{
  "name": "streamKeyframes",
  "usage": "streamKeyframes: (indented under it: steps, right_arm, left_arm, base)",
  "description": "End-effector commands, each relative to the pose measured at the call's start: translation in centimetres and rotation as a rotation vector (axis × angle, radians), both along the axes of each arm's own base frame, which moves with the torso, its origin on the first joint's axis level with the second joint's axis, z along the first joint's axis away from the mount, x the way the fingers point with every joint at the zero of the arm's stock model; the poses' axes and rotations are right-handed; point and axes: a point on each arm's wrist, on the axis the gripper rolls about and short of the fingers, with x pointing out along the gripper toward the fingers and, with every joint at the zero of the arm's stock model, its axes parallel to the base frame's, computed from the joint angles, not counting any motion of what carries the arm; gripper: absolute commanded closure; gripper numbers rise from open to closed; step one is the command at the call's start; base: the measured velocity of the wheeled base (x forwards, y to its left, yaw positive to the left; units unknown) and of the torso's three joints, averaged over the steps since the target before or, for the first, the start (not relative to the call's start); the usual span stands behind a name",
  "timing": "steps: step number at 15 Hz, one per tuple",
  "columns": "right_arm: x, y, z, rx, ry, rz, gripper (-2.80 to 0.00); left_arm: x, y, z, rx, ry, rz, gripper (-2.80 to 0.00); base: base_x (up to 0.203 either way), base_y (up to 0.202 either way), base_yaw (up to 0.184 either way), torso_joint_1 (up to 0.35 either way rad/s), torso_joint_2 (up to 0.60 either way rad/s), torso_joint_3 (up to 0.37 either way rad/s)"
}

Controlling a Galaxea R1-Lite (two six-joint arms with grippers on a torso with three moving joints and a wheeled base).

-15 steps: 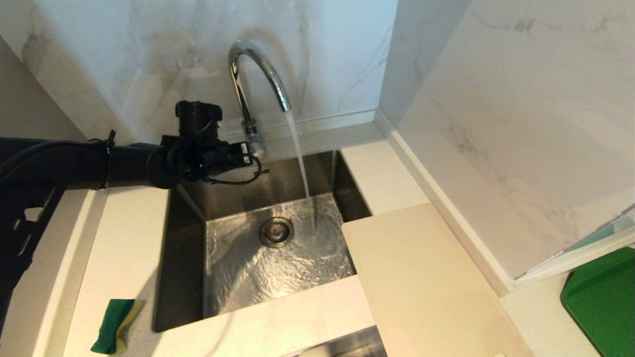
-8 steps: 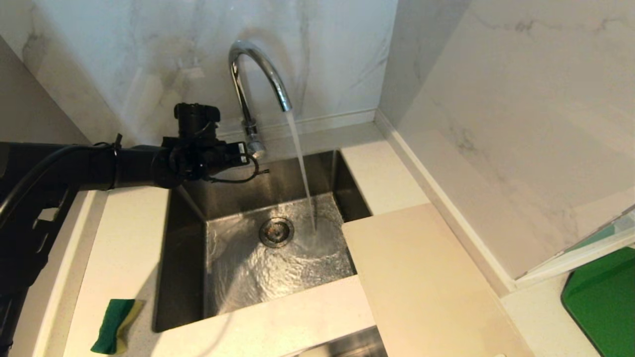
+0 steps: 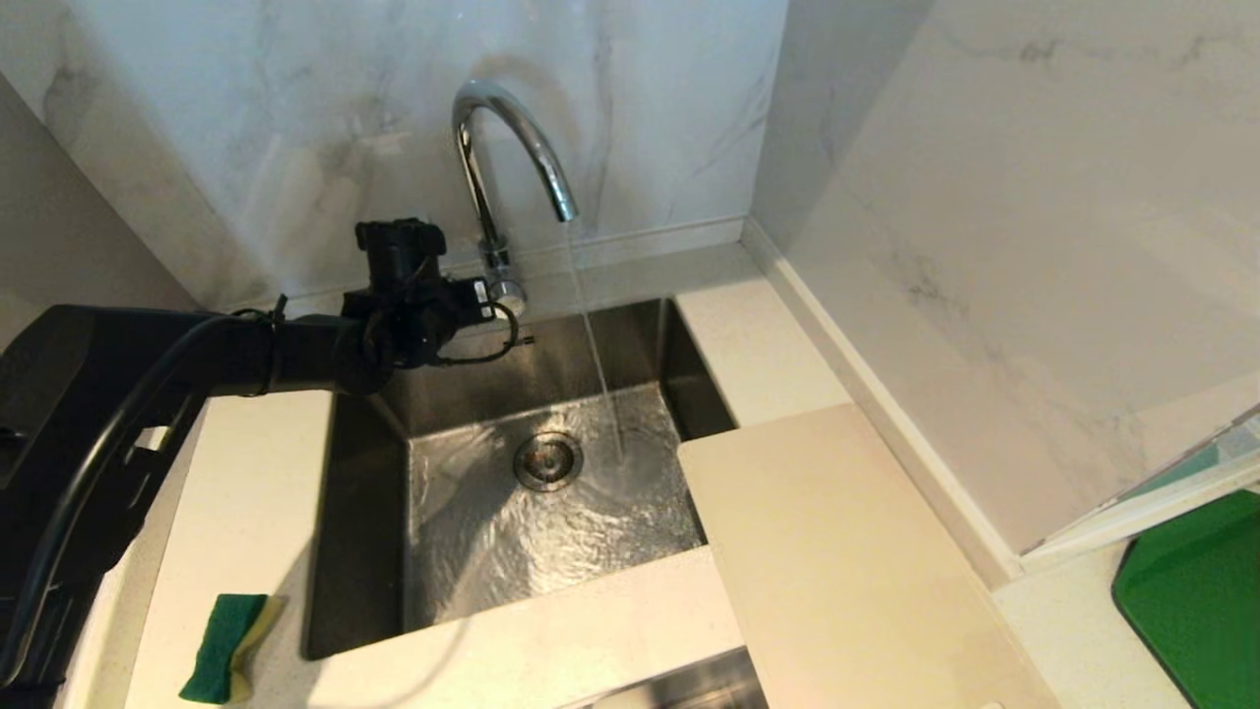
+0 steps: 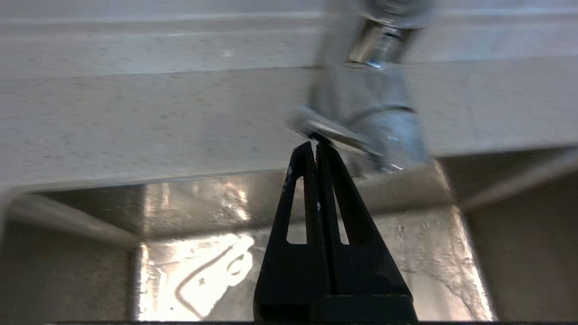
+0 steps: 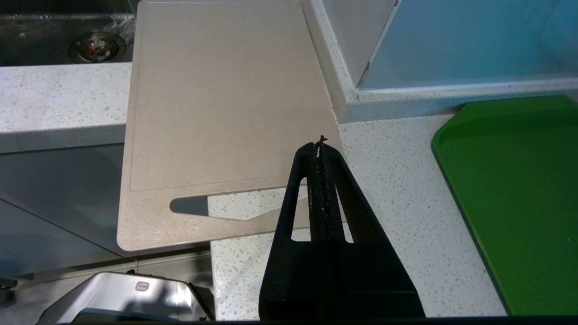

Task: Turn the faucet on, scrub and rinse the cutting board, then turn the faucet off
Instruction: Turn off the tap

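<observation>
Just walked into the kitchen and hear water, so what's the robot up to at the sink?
The left gripper, jaws shut, is pressed against the small lever at the base of the faucet. Only a thin stream of water is falling into the sink. The cutting board lies on the counter, its corner over the sink edge, with the right gripper hovering shut above it. A green and yellow sponge sits untouched on the counter left of the sink.

Head view down on sink (image 3: 374, 551), left wrist close at faucet (image 4: 370, 113), right wrist over cutting board (image 5: 216, 99)
</observation>
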Motion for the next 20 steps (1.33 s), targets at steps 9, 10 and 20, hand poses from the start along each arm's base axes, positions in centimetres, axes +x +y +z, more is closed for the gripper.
streamKeyframes:
  steps: [9, 10, 20]
  right_arm:
    - [0.0, 0.0, 0.0, -0.008, 0.002, 0.007, 0.00]
    - [0.0, 0.0, 0.0, -0.008, 0.002, 0.007, 0.00]
    - [0.0, 0.0, 0.0, -0.008, 0.002, 0.007, 0.00]
  left_arm:
    - [0.0, 0.3, 0.1, 0.002, -0.001, 0.047, 0.00]
    - [-0.1, 0.4, -0.1, 0.008, 0.011, 0.086, 0.00]
    - [-4.9, 3.6, 2.1, 0.026, 0.086, 0.106, 0.00]
  base:
    - [0.000, 0.000, 0.000, 0.000, 0.00, 0.000]
    - [0.000, 0.000, 0.000, 0.000, 0.00, 0.000]
    - [0.000, 0.000, 0.000, 0.000, 0.00, 0.000]
